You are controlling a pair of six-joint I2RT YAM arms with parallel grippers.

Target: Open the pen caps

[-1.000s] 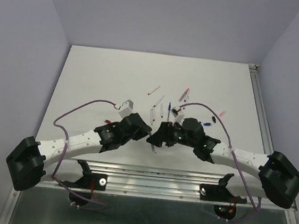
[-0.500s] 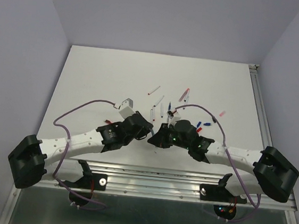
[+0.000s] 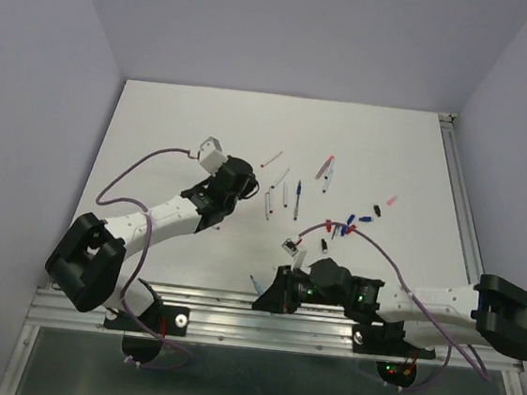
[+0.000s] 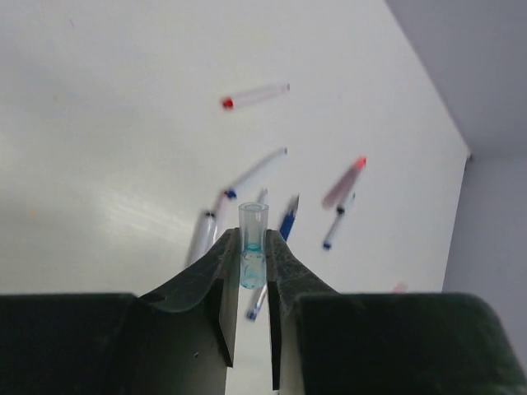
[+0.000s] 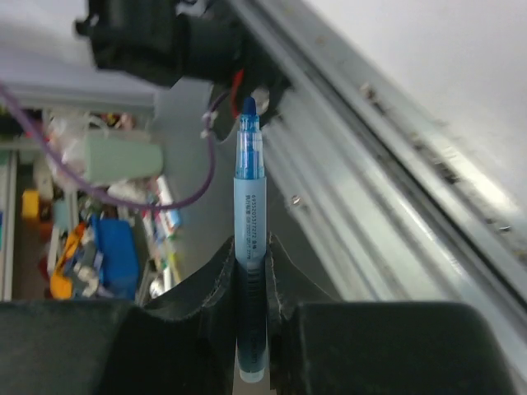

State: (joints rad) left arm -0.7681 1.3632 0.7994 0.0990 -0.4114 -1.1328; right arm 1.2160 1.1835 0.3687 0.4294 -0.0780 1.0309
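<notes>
My left gripper (image 4: 253, 236) is shut on a short clear pen cap (image 4: 253, 216) with a blue tint inside, held off the table. In the top view this gripper (image 3: 248, 188) hovers at the left of the scattered pens. My right gripper (image 5: 249, 243) is shut on a blue pen (image 5: 249, 177) whose bare tip points away from the jaws. In the top view it (image 3: 260, 299) sits low at the table's near edge, by the rail. Loose pen caps lie at the right: pink (image 3: 392, 200), blue (image 3: 365, 218), black (image 3: 324, 245).
Several pens lie mid-table, among them a red-tipped one (image 4: 255, 95), a blue one (image 4: 288, 218) and a pink one (image 4: 344, 181). The aluminium rail (image 3: 224, 305) runs along the near edge, under my right gripper. A purple cable (image 3: 371, 251) loops over the right arm.
The two grippers met at the table's middle a second ago and have pulled apart. The left swung away toward the far side with the cap. The right drew back to the near edge with the pen.
</notes>
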